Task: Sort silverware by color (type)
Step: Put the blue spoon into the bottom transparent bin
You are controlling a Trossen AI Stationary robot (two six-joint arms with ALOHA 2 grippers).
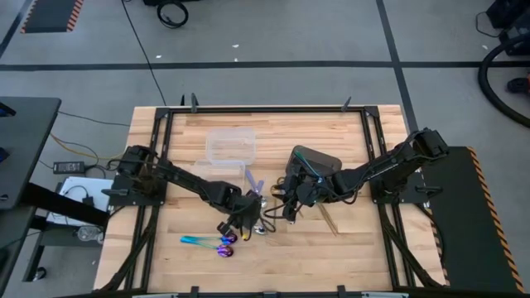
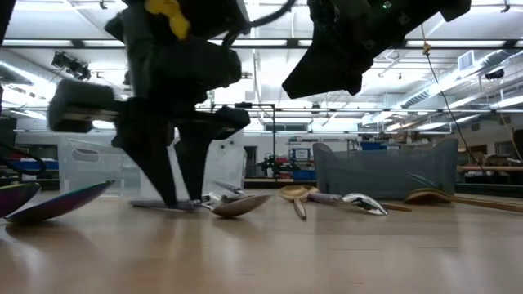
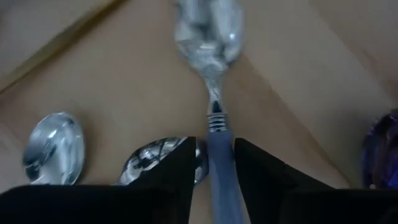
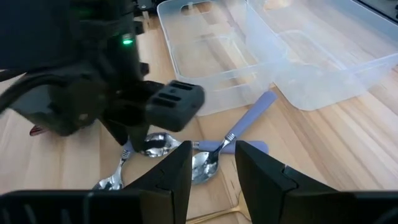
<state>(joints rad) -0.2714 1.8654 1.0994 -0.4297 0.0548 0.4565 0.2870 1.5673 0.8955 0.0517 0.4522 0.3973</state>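
Observation:
My left gripper [image 1: 240, 219] [image 2: 176, 200] points down at the table's middle front, part open around a silver spoon with a pale blue-grey handle [image 3: 208, 37]. Its bowl [image 2: 237, 204] lies on the wood. Two other silver bowls [image 3: 53, 146] [image 3: 152, 158] lie beside the fingers. My right gripper [image 1: 291, 212] [image 4: 211, 168] hovers open just to the right, above a silver spoon with a lavender handle [image 4: 239, 127]. Two iridescent spoons [image 1: 211, 242] [image 2: 57, 204] rest flat nearer the front left. Gold spoons [image 1: 329, 217] [image 2: 294, 194] lie right of the right gripper. My left gripper straddles the spoon's handle [image 3: 221, 134] just behind the ribbed neck, between its two fingers [image 3: 177, 168]. The fingers come from above, pointing down, and lie across the handle. The spoon lies flat on the table, bowl pointing away from the fingers.
Two clear plastic containers [image 1: 230, 142] [image 4: 211, 56] [image 4: 323, 56] stand behind the spoons. A dark grey bin [image 1: 319, 160] [image 2: 384, 167] sits behind the right gripper. The two grippers are close together. Bare wood [image 1: 364, 248] lies at the front right.

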